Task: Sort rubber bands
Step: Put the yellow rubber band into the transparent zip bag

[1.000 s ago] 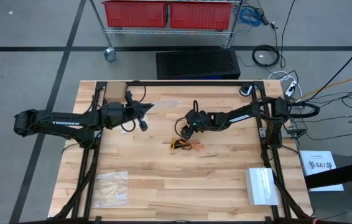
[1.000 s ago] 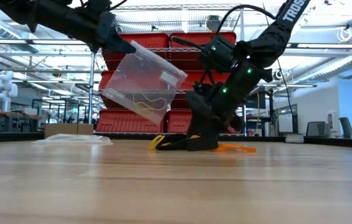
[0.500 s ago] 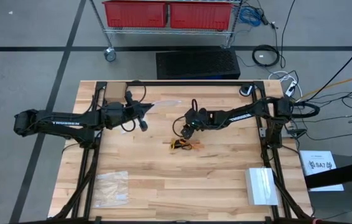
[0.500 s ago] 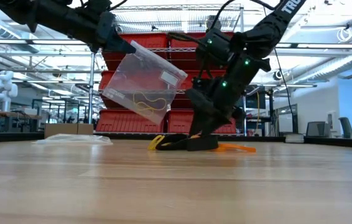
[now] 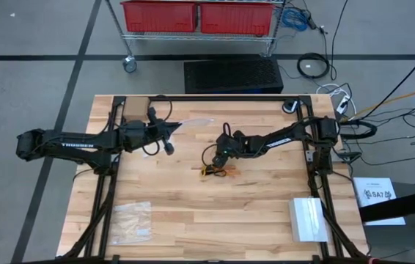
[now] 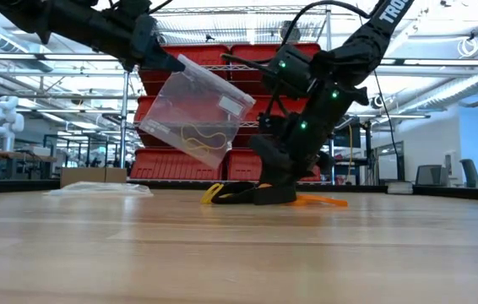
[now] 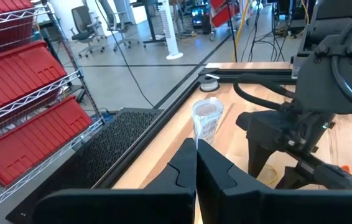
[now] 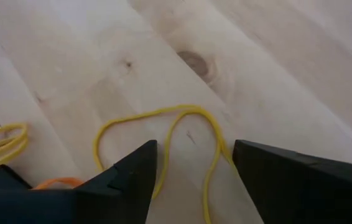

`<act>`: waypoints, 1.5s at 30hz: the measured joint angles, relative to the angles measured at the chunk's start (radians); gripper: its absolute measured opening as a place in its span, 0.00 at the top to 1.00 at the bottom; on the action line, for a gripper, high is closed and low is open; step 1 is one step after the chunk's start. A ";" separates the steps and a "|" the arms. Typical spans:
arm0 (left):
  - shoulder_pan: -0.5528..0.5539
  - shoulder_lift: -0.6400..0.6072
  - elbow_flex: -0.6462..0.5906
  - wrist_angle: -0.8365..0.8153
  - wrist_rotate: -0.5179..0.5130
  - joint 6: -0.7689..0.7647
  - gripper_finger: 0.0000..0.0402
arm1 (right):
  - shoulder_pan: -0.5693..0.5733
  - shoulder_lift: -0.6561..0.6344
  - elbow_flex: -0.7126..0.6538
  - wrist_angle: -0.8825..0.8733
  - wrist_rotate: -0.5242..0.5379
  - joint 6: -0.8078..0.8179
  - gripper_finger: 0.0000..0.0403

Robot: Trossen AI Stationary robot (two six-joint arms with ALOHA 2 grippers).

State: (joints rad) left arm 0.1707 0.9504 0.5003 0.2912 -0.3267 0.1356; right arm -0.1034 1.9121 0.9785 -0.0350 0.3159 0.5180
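At tabletop (image 5: 193, 213) centre, the right tool (image 8: 194, 168), spread, straddles 1 yellow rubber band (image 8: 163, 118) running toward 12 o'clock.

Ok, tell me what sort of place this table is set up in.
Most likely a robotics lab or workshop. Wire shelving holds red storage bins, cables trail over the grey floor beside the wooden table, and office chairs and workbenches stand in the open hall behind.

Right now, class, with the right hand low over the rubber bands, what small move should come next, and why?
Probably close the right hand: its open fingers straddle a yellow rubber band on the table. The left hand holds a clear bag aloft.
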 joint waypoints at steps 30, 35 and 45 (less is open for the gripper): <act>0.000 0.000 0.000 -0.003 0.000 0.001 1.00 | 0.049 -0.136 -0.005 -0.003 -0.015 -0.173 1.00; 0.000 0.000 0.000 -0.002 0.000 0.001 1.00 | 0.081 -0.230 -0.004 0.011 -0.003 -0.215 1.00; 0.000 0.000 0.000 -0.003 0.014 0.000 1.00 | 0.105 -0.364 -0.002 -0.027 0.018 -0.245 0.98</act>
State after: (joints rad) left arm 0.1704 0.9504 0.5003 0.2882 -0.3130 0.1360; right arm 0.0015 1.5478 0.9768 -0.0616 0.3335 0.2730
